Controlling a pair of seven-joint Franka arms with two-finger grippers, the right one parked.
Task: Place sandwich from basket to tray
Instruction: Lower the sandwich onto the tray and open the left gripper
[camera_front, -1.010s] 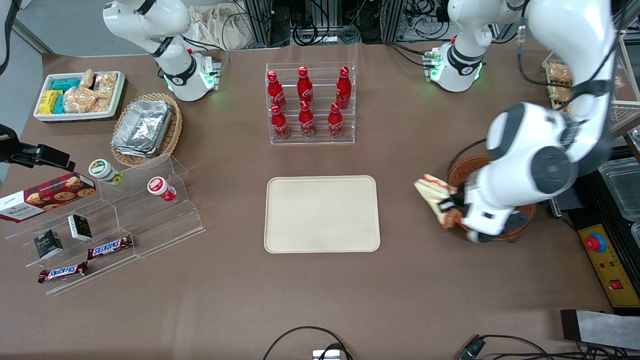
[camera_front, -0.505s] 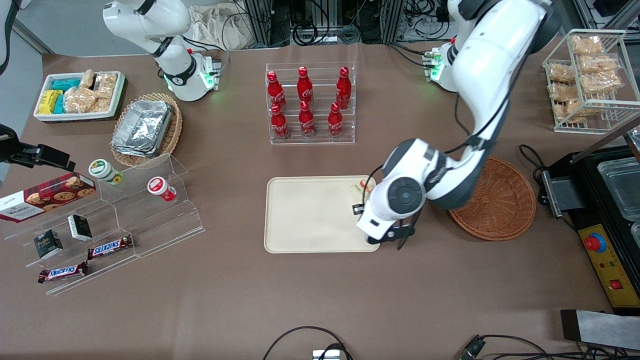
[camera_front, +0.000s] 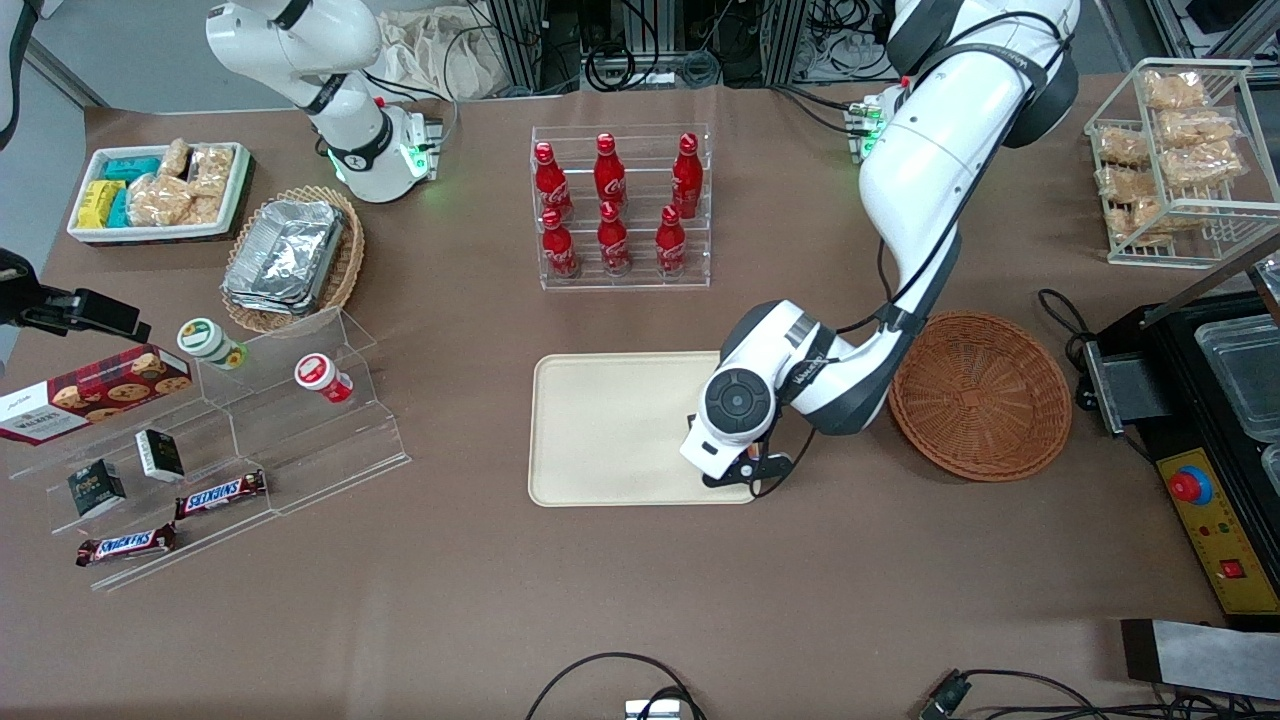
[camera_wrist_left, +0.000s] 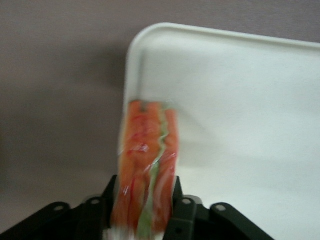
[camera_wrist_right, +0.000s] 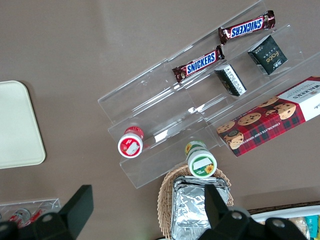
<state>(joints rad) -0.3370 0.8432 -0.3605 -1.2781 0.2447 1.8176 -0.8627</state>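
Sandwich (camera_wrist_left: 146, 170) is an orange-red wedge with a thin pale green layer and clear wrap, seen edge-on, blurred. It sits clamped between the jaws of the gripper (camera_wrist_left: 145, 220), hanging over the tray (camera_front: 610, 420) near the corner closest to the basket (camera_front: 985, 395); whether it touches the tray surface can't be told. In the front view the arm's wrist hides the sandwich but not all of the gripper, at the tray edge nearest the basket. Tray is cream, flat, rounded corners, bare where visible. Basket is round reddish-brown wicker, nothing in it, on the counter (camera_front: 640, 600) just beside the tray toward the working arm's end. Counts: one sandwich, one tray, one empty basket. Six red bottles (camera_front: 612, 205) in a clear rack, farther from the front camera than the tray. Two Snickers bars (camera_front: 220, 493) on a clear stepped stand toward the parked arm's end, also two small dark boxes (camera_front: 160, 455) and two round tubs (camera_front: 322, 377).
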